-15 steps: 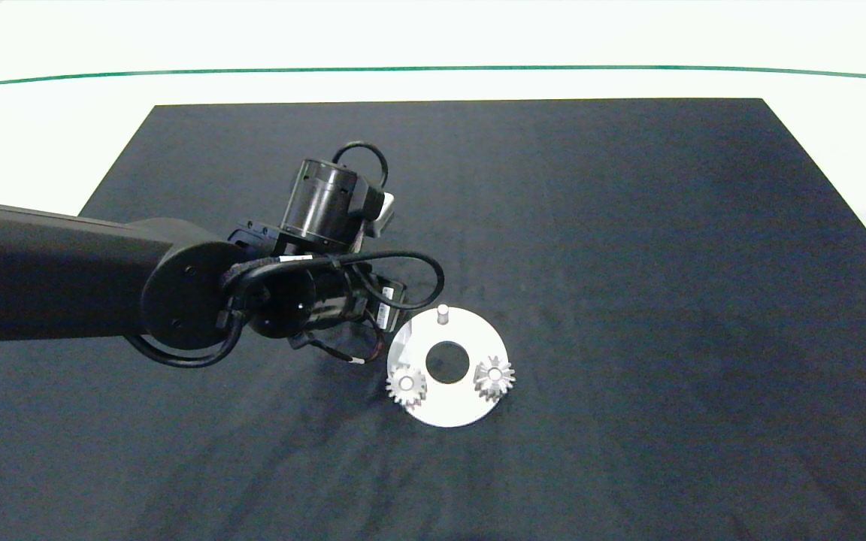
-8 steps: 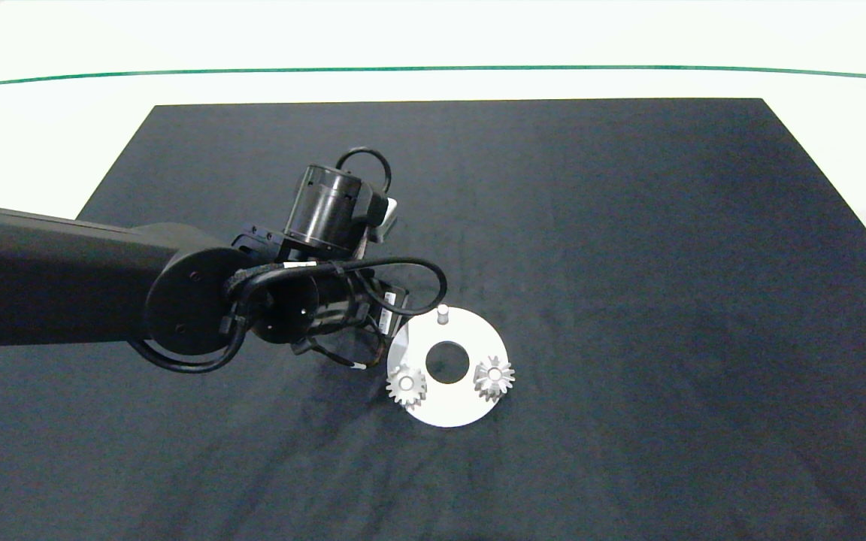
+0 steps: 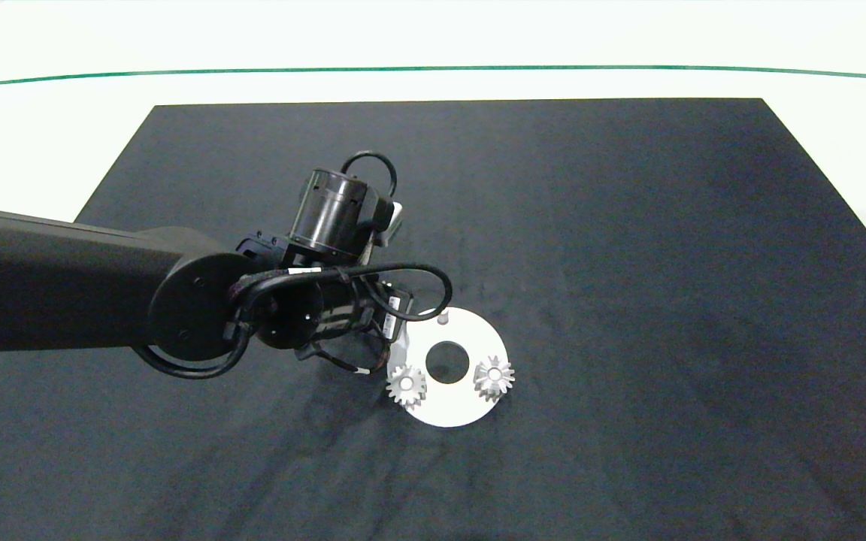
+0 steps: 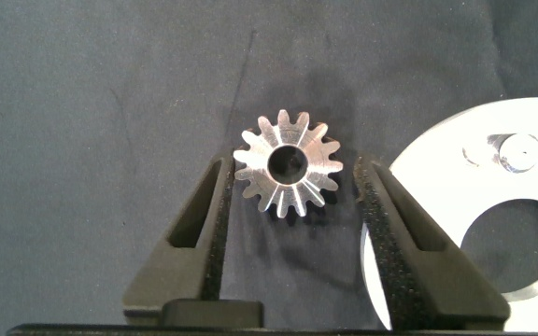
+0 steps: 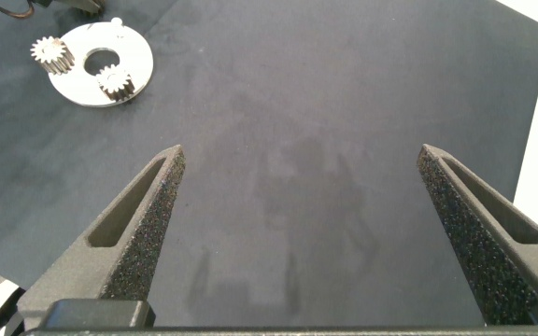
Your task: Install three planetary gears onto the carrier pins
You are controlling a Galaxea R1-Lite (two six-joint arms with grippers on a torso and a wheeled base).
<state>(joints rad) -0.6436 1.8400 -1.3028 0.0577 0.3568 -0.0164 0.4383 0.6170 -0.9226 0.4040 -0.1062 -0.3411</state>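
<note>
Gear [image 4: 288,171] flat on the dark mat [image 4: 82,112], between the fingers [image 4: 204,224] of the left gripper [image 4: 292,201], teeth touching or almost touching the finger on one side, a narrow gap to the other; fingers apart, not clamped. Just beyond that other finger, the white disc [image 4: 437,177] with one bare pin [image 4: 515,151] near its rim. Seen from above, left gripper hidden under its own wrist, at the disc's [image 3: 448,409] edge; bare pin [image 3: 442,318] just past the wrist cable. Farther from the gripper, two more gears [image 3: 407,385] [image 3: 494,377] seated on their pins either side of the centre hole. Well apart from all this, right gripper [image 5: 302,219] wide open above bare mat [image 5: 344,112], disc [image 5: 68,89] far off.
</note>
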